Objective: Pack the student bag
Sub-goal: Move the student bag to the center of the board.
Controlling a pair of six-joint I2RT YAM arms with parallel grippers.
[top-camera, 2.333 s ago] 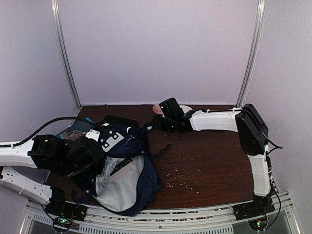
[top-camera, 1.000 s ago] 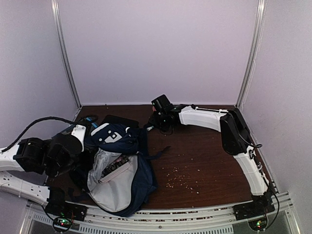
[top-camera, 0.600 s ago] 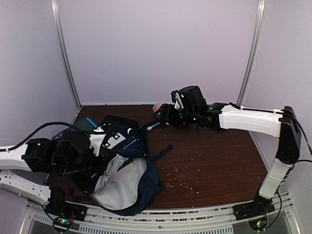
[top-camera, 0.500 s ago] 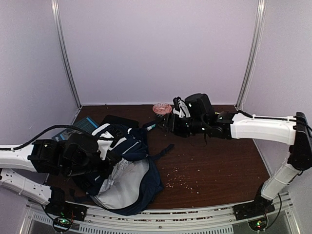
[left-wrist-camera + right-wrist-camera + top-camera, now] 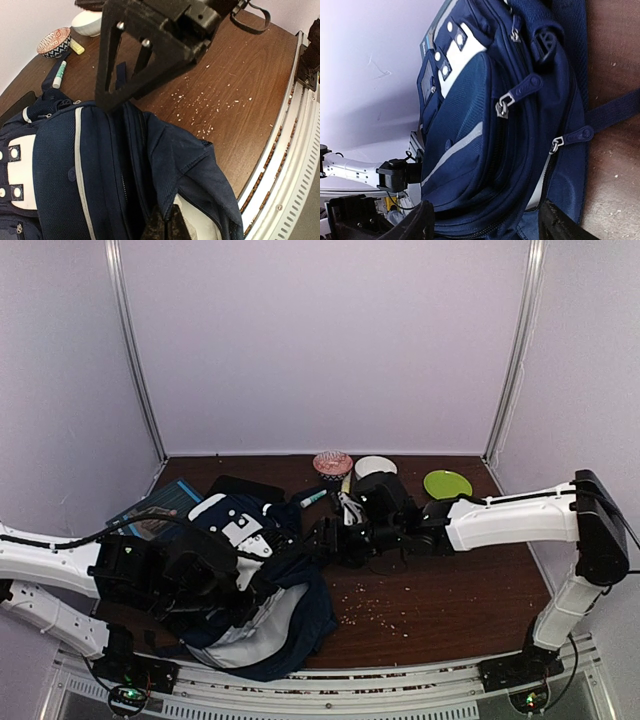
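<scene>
Navy bag [image 5: 100, 170] slumps under the left claw [image 5: 165, 227], which pinches its rim; the right claw [image 5: 485, 225], jaws apart, faces a zip pull [image 5: 506, 106] just ahead. Closing appears underway; next, that pull needs gripping.

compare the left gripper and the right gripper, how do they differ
The left gripper is shut; the right gripper stands wide open. The left gripper pinches fabric of the student bag; the right gripper holds nothing and only faces its zippered side. The left gripper reaches in from the bag's left, the right gripper from its right. Both are black and close to the bag.
</scene>
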